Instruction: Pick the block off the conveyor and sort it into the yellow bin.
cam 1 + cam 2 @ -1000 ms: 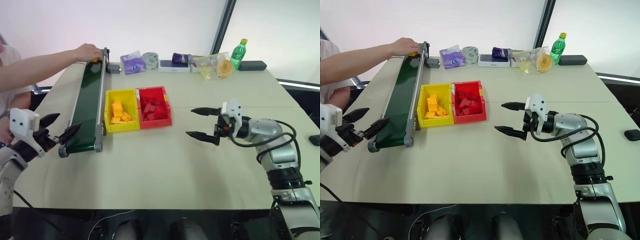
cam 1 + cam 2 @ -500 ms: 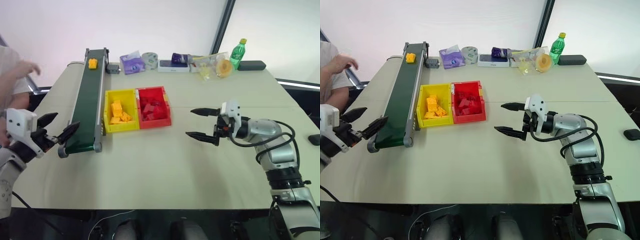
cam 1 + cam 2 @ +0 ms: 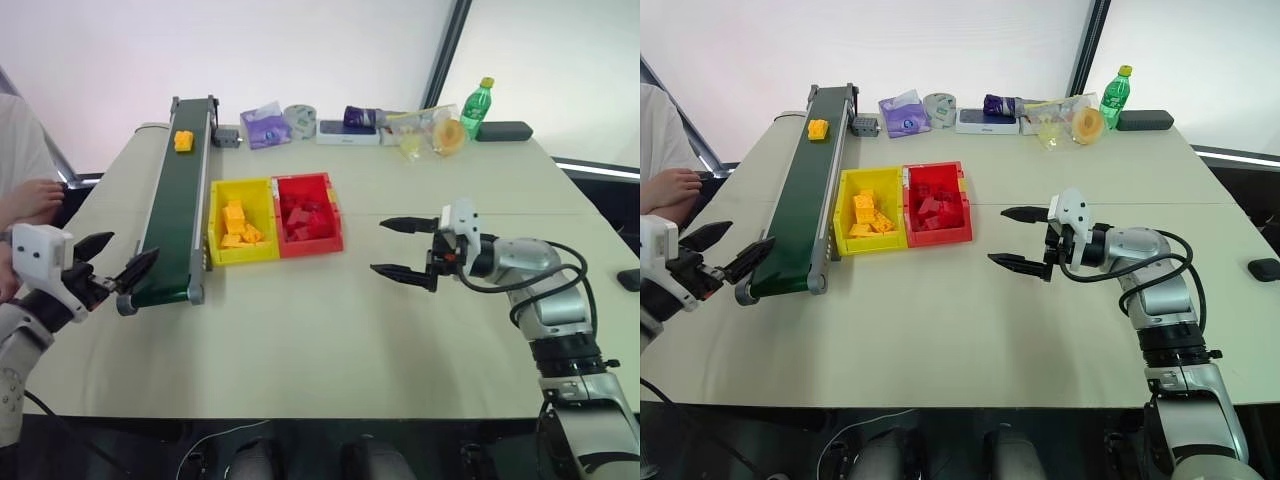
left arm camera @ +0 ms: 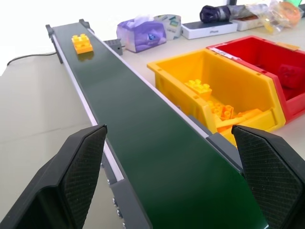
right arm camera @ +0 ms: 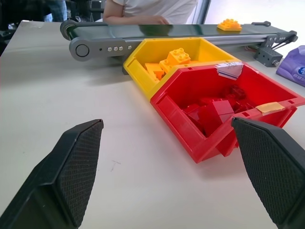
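Your left gripper [image 3: 113, 261] is hovering spread at the conveyor's [image 3: 178, 205] near end; the block [image 3: 184, 140] is sitting at twelve o'clock. Your right gripper [image 3: 398, 247] is gaping empty at three o'clock of the yellow bin [image 3: 216, 213].

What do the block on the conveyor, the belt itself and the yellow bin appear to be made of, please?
The block: likely hard moulded plastic, with studs on top.
The conveyor: its belt looks like matte dark green rubber or coated fabric; its side rails look like grey metal.
The yellow bin: probably glossy moulded plastic, with smooth thick walls that catch the light.

White wrist housings, 2 black textured fingers [image 5: 78, 169] per arm, silver right arm [image 3: 530, 262], black cables
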